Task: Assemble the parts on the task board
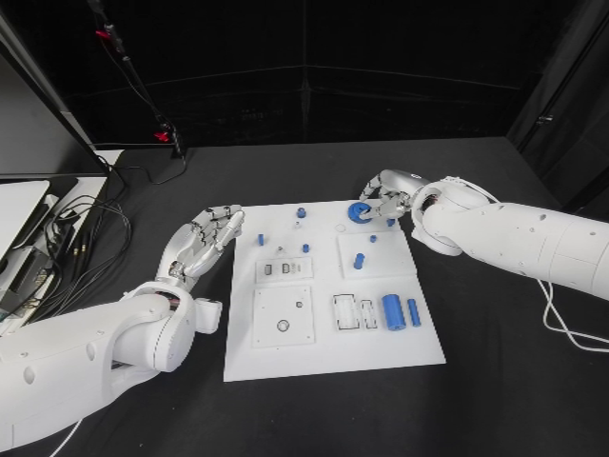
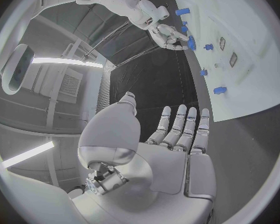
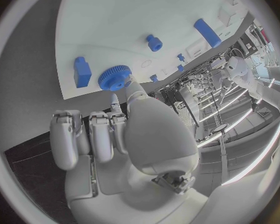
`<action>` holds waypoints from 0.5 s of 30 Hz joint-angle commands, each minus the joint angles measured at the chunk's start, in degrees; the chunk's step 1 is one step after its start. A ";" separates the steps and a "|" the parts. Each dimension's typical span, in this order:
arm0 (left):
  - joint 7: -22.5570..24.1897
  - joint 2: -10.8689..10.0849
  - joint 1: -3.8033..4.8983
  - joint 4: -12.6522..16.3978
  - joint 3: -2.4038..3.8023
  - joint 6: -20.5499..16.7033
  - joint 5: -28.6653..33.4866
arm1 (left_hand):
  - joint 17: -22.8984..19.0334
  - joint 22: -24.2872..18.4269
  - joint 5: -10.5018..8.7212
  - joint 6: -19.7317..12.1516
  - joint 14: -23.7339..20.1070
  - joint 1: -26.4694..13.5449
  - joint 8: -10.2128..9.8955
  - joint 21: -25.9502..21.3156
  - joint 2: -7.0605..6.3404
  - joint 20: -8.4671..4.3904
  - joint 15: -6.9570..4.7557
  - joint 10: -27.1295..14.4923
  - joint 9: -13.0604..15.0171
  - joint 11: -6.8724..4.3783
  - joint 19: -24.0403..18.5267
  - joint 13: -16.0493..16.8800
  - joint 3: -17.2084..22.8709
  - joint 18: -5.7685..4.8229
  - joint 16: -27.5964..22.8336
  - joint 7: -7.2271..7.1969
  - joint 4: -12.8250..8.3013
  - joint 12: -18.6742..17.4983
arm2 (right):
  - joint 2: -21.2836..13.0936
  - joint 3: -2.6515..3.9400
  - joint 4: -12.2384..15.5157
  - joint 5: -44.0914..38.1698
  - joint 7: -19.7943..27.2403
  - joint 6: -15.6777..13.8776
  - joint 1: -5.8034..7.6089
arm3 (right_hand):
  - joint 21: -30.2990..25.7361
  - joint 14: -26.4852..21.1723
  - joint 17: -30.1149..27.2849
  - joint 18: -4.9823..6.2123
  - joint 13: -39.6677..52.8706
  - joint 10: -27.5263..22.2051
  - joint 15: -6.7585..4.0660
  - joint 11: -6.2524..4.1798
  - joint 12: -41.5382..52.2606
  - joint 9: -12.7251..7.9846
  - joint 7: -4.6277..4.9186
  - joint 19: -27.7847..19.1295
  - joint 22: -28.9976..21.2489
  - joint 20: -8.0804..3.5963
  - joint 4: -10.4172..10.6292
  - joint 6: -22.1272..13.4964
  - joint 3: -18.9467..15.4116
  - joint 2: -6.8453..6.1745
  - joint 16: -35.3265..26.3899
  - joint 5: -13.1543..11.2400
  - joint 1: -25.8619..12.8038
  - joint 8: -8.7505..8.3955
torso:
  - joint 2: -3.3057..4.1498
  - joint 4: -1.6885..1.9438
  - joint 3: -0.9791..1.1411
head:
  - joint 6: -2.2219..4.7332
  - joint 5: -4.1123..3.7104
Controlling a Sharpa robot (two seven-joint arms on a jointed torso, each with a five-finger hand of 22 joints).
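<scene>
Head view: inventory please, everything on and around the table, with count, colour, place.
task board: one, white, middle of the table.
gear: one, blue, toothed, at the board's far right corner, pinched by the right hand.
cylinders: two, blue, lying side by side near the board's right edge, the one at thinner.
small parts: several, blue, on the board's far half, for example and.
table: one, black, under the board.
cables: a bundle, black, on the table's left side.
left hand: silver, fingers spread, holding nothing, just left of the board.
right hand: silver, at the board's far right corner, holding the gear.
</scene>
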 commanded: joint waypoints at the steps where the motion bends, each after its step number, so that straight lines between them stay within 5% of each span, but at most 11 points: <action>1: 15.06 -0.05 0.08 0.03 0.05 0.45 -0.33 | -0.03 0.03 0.33 0.53 0.06 -0.03 0.00 0.29 0.50 0.18 0.38 -0.04 -0.05 0.22 -0.41 -0.06 -0.06 0.51 0.32 9.18 -0.14 0.38 | 0.19 0.03 -0.03 -0.78 -1.44 0.97 0.10 | 0.18 6.06 15.09 -0.40 15.06 5.96 0.44 0.49 0.14 -0.09 0.00 6.06 15.08 0.32 -0.03 0.36 0.36 0.07 0.14 0.08 0.20 -0.38 | -0.01 -0.02 0.00 | 0.03 -0.05; 15: 14.99 -0.07 0.08 0.00 0.05 0.47 -0.33 | -0.03 0.03 0.33 0.53 0.06 -0.03 0.00 0.29 0.50 0.18 0.38 -0.04 -0.05 0.22 -0.41 -0.06 -0.06 0.51 0.32 9.18 -0.14 0.38 | 0.94 0.04 -0.49 -0.86 -2.80 2.44 0.10 | 0.18 6.06 15.09 -0.40 15.06 5.96 0.30 0.24 0.14 -0.50 -0.17 6.06 15.08 0.28 0.21 1.01 0.76 0.20 0.14 0.13 -0.35 -1.23 | 0.00 -0.04 0.02 | -0.20 0.10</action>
